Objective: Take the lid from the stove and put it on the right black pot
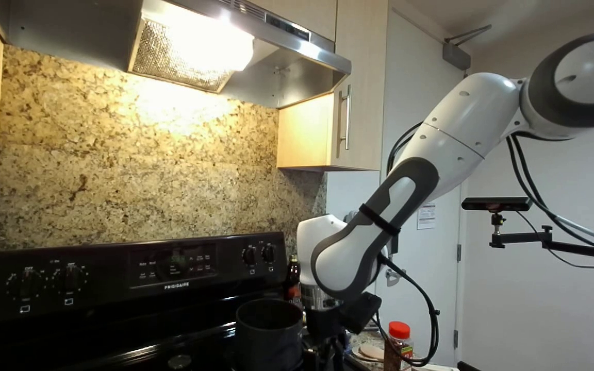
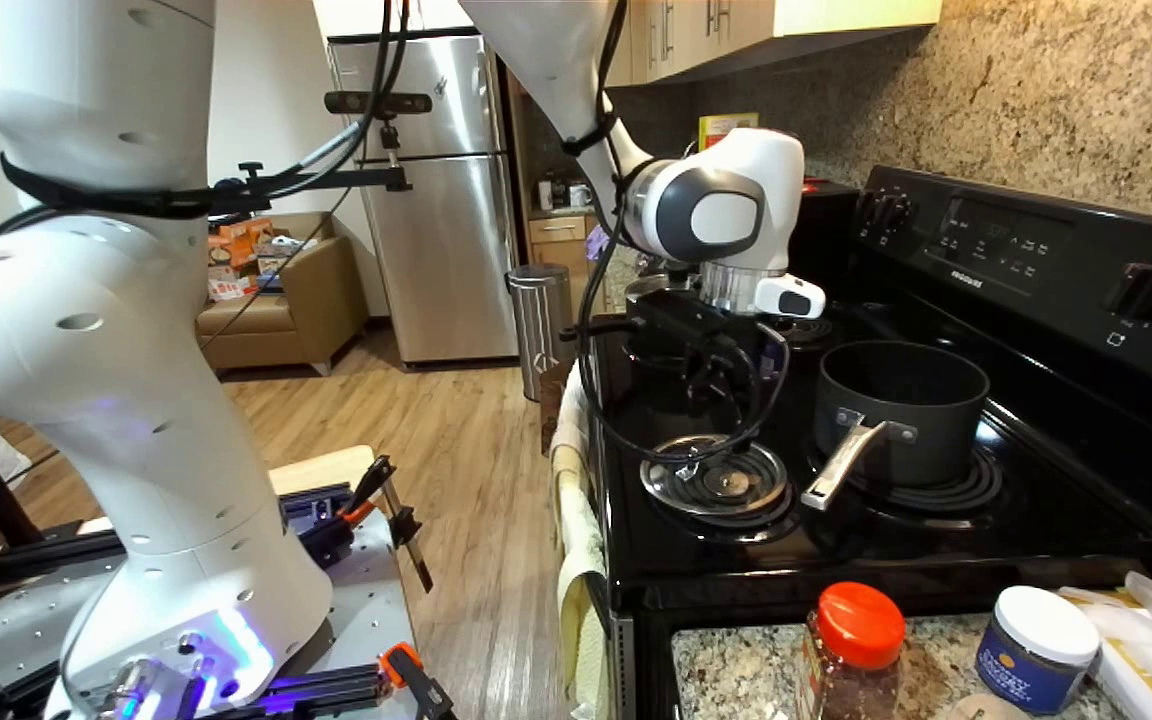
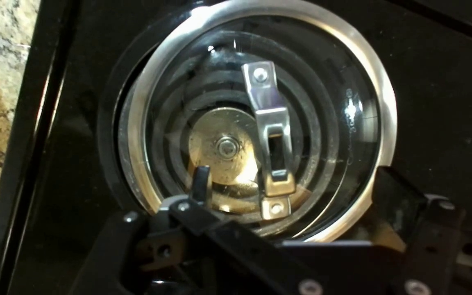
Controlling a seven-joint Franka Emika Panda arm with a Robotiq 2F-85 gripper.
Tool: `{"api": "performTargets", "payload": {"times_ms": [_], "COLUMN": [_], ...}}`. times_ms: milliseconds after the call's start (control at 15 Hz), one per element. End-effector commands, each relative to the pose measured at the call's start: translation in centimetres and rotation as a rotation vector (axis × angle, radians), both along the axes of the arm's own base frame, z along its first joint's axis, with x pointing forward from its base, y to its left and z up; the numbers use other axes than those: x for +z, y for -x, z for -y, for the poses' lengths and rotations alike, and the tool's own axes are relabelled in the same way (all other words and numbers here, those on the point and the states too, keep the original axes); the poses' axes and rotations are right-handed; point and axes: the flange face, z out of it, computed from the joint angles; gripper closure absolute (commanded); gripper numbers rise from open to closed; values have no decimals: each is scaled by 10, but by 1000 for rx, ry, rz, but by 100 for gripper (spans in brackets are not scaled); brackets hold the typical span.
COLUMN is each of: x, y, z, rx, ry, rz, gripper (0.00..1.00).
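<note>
The glass lid (image 2: 681,482) with a metal rim lies on a front burner of the black stove (image 2: 726,562). Its silver handle (image 3: 276,147) stands up across the glass in the wrist view. My gripper (image 3: 295,178) is open and empty above the lid, its fingers wide apart on either side of the handle; they do not hold it. The gripper also shows above the lid in an exterior view (image 2: 711,385). A black pot (image 2: 901,430) with a silver handle stands uncovered on a rear burner; it also shows in an exterior view (image 1: 268,340). Another pot (image 2: 651,345) is partly hidden behind the gripper.
A red-capped jar (image 2: 856,640) and a blue jar with a white cap (image 2: 1036,650) stand on the counter beside the stove. A bottle (image 1: 293,283) stands behind the arm. The range hood (image 1: 297,56) hangs above the stove. A towel (image 2: 576,560) hangs at the stove's front.
</note>
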Motion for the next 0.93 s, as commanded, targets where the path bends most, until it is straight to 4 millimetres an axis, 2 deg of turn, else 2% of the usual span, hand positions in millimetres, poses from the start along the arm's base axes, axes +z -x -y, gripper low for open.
{"api": "performTargets", "payload": {"times_ms": [0,133,733,867], "x": [2,1,5,11], "y": [6,8,14,15], "z": [4,6,16,16], "rx": [-20,-20,-38,-36], "ry": [2,-3,1,3], "rz": [-1,-10,-19,-13], "gripper": [26,31,90,100]}}
